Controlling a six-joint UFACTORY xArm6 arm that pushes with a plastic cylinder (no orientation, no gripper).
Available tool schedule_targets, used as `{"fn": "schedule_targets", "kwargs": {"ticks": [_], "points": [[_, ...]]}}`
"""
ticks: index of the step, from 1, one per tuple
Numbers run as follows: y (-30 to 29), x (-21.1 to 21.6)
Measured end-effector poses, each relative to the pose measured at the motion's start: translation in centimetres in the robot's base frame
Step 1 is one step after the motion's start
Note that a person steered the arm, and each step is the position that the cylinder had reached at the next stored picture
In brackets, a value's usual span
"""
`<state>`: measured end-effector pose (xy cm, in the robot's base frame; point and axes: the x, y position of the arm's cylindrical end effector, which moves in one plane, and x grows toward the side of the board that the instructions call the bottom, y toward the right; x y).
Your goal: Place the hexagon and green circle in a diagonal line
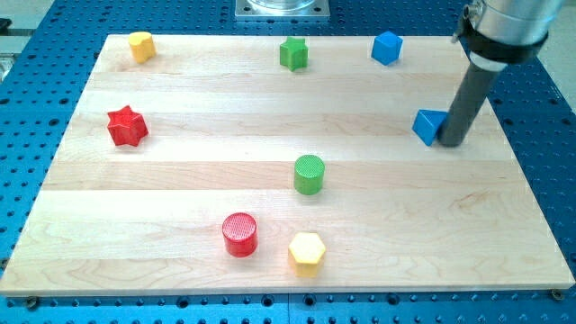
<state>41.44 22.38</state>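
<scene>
The yellow hexagon lies near the view's bottom, just right of the red circle. The green circle stands at the board's middle, directly above the hexagon in the view. My tip rests on the board at the view's right, touching the right side of a blue triangular block. It is far from both the hexagon and the green circle.
A red star lies at the view's left. A yellow block, a green star and a blue cube sit along the top edge. The wooden board lies on a blue perforated table.
</scene>
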Motion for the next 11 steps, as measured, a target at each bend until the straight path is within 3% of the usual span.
{"fn": "schedule_targets", "kwargs": {"ticks": [3, 5, 8, 9, 10, 11], "points": [[-0.2, 5.2], [-14.0, 2.6], [-17.0, 2.2], [-16.1, 5.1], [-19.2, 6.8], [-24.0, 5.7]]}}
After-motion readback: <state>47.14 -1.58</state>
